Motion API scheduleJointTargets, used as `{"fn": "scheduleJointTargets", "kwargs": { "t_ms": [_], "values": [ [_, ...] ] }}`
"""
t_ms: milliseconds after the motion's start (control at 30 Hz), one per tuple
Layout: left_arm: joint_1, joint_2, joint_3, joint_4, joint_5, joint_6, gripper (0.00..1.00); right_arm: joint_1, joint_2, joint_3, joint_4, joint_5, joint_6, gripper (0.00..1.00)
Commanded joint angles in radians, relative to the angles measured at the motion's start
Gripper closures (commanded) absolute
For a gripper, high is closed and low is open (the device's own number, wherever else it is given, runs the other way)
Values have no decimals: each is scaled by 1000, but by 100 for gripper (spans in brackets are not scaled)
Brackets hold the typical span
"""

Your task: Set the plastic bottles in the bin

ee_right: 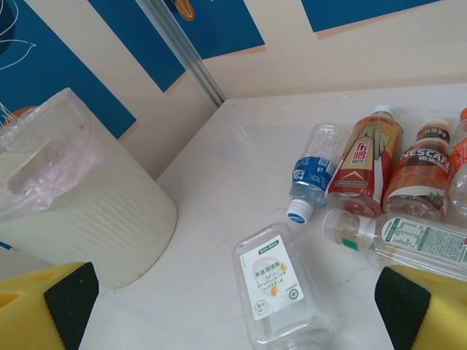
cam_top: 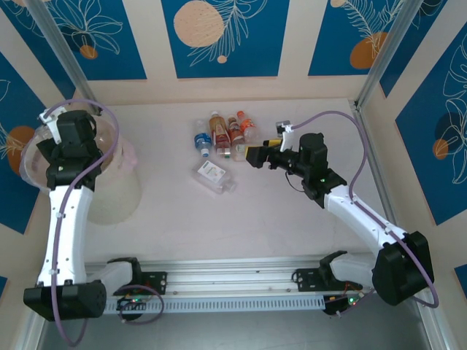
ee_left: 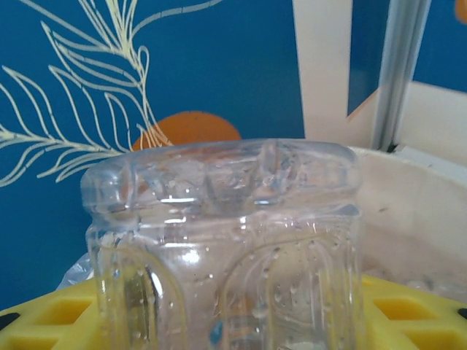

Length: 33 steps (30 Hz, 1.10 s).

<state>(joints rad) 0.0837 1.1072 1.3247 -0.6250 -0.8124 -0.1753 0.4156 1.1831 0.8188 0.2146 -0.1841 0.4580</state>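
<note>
Our left gripper [ee_left: 230, 321] clamps a clear bottle [ee_left: 226, 219] over the bin [cam_top: 120, 197] at the tabletop's [cam_top: 175, 219] left edge. Our right gripper [cam_top: 253, 154] gapes beside the bottles [cam_top: 222, 135] toward the far edge.

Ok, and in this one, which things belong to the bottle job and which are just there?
Job:
bin
gripped clear bottle
square clear bottle
bottle cluster

Just there:
blue leaf-print wall panels
aluminium post

Labelled bottles [cam_top: 217, 131] lying clustered, clear bottle [ee_left: 226, 248] held above cream lined bin [cam_top: 117, 193]
</note>
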Motion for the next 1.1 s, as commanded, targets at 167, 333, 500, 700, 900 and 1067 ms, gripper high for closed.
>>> {"fn": "scheduleJointTargets", "kwargs": {
  "t_ms": [167,333,500,700,900,1067],
  "values": [
    [20,-24,-58,-91,73,-222,37,15,4,28,-15,0,-18,1],
    [21,-54,-80,-117,56,-293,9,18,10,25,-17,6,-22,0],
    [20,-74,-37,-129,51,-292,2,18,18,24,-22,12,-31,0],
    [9,-79,2,-122,175,-283,0,17,27,13,-20,36,-24,0],
    [-106,-63,27,-69,225,-281,0,16,41,22,-55,159,-1,1],
    [-286,-6,64,-9,197,-236,0,-16,103,63,-151,248,59,1]
  ]
}}
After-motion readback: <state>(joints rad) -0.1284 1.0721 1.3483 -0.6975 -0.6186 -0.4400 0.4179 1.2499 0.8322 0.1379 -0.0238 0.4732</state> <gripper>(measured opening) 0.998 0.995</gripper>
